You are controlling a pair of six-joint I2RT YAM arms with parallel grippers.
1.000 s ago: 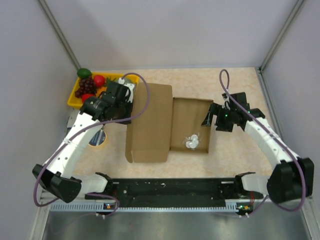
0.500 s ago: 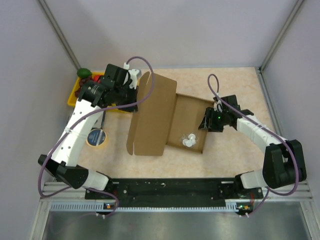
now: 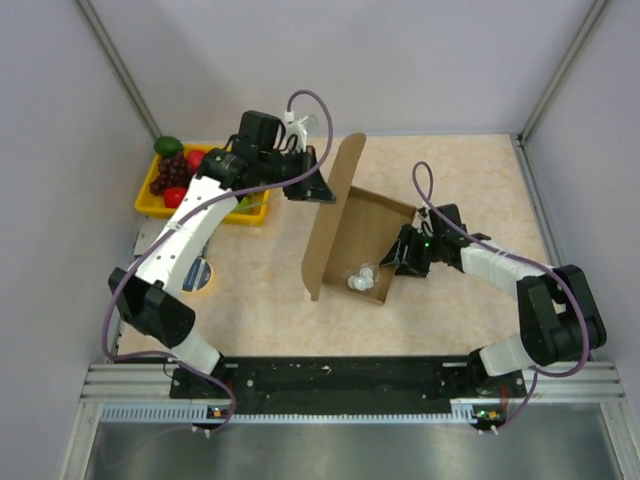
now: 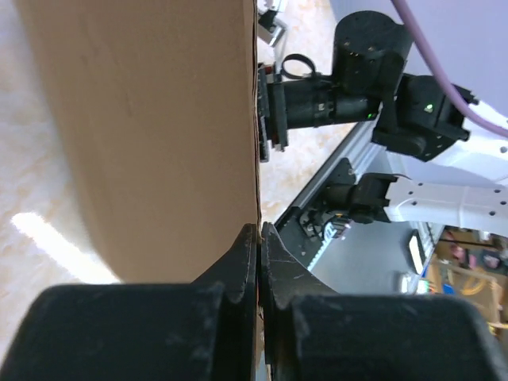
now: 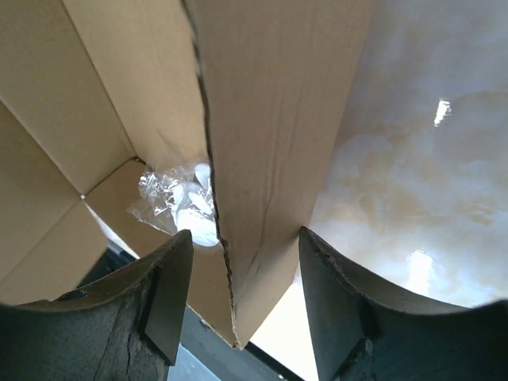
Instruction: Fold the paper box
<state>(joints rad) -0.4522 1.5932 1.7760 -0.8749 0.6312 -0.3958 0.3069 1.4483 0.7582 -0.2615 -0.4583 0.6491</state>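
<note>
From above, the paper box sits to the right of the yellow tray, apart from it, with its big lid panel standing near vertical on the side facing the tray. The left gripper, between tray and box, is at that panel's upper edge. The right gripper is at the box wall farthest from the tray. Over to the left wrist: the jaws are pinched tight on the panel's edge, cardboard sandwiched between them. Right wrist now: the jaws stand apart, straddling the side wall without clamping it, and a white packet lies inside the box. This looks like the lid-closing step, roughly midway through the fold. Next, the left arm likely has to swing the panel over, away from the tray, while the right one steadies or tucks that wall.
</note>
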